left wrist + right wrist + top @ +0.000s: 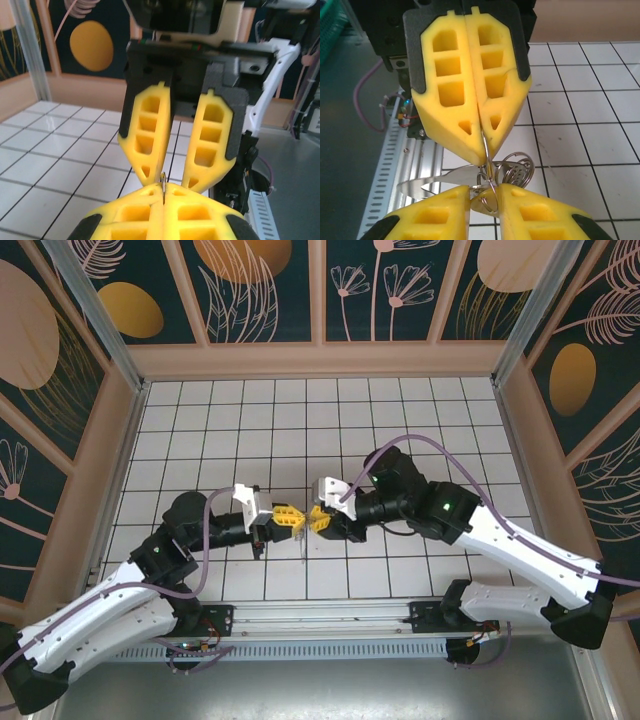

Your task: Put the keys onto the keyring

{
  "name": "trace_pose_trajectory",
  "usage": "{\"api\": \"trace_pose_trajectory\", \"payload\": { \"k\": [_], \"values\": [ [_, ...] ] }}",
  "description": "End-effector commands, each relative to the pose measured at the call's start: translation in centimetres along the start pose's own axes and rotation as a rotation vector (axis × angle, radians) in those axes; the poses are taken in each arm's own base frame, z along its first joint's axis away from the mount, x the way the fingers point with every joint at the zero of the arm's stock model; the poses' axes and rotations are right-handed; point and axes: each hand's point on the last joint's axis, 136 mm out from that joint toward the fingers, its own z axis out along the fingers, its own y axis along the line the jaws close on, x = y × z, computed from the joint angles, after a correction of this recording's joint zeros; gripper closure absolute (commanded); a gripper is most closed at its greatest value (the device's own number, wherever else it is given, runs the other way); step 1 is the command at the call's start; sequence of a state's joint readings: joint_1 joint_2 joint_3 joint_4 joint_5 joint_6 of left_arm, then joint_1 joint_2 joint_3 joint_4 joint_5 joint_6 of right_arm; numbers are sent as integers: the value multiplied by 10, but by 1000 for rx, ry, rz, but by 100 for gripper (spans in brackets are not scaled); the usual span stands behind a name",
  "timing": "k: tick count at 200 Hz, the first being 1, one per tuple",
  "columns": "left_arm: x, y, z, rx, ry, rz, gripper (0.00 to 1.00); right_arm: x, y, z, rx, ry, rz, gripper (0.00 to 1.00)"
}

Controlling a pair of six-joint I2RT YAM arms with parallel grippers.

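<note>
grippers meet tip to tip: the left gripper (296,520) is clamped on the ring (488,165), and the right gripper (314,521) has its fingers apart, straddling the ring's lower part. keys (436,183) hang bunched just under the left tips, one blade pointing sideways. at least one key appears to sit on the ring already; whether another is left to thread cannot be told, so judge the task late but unconfirmed.

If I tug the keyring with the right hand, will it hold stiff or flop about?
The keyring is thin wire, so probably stiff but springy. The left hand pinches it only at its tips, so it may twist or slip. The key on it looks free, so it will likely swing.
</note>
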State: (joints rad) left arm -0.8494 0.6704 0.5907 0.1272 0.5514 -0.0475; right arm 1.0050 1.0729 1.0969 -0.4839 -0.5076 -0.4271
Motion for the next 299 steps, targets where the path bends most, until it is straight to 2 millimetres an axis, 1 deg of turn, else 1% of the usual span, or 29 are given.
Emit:
{"api": "trace_pose_trajectory", "payload": {
  "k": [1, 27, 64, 96, 117, 151, 172, 180, 190, 209, 233, 244, 257, 280, 299],
  "values": [
    [-27, -14, -2, 76, -112, 37, 100, -23, 5, -6, -29, -135, -8, 79],
    [-23, -15, -1, 86, -115, 34, 100, -29, 10, -7, -58, -193, -10, 80],
    [-25, -15, -1, 86, -128, 39, 100, -32, 10, -8, -57, -218, -16, 80],
    [-22, -15, 1, 96, -131, 32, 100, -34, 9, -9, -51, -236, -15, 87],
    [-16, -13, 3, 89, -104, 21, 100, -32, 10, -9, -53, -238, -17, 100],
    [-8, -7, 3, 50, -42, 9, 100, -26, 2, -9, -7, -187, -22, 100],
    [-1, -1, 2, 10, 19, 8, 83, -15, -6, -3, 16, -91, -23, 100],
    [3, 1, 2, -2, 45, 5, 80, -12, -8, -1, 20, -53, -25, 100],
    [6, 3, 2, -9, 69, -1, 79, -9, -9, 2, 13, -16, -29, 100],
    [10, 3, 5, -4, 94, -12, 84, -8, -9, 7, -6, 25, -35, 100],
    [13, 3, 8, 9, 107, -22, 86, -3, -8, 13, -23, 67, -34, 100],
    [15, 4, 9, 8, 113, -27, 91, -2, -9, 14, -23, 77, -35, 100],
    [16, 5, 9, 7, 115, -28, 100, -4, -7, 14, -29, 73, -40, 100],
    [12, 5, 8, 0, 97, -19, 100, -9, -4, 8, -28, 48, -54, 100],
    [1, 3, 5, -5, 45, -3, 100, -12, 0, 5, -40, 26, -61, 100]
  ]
}}
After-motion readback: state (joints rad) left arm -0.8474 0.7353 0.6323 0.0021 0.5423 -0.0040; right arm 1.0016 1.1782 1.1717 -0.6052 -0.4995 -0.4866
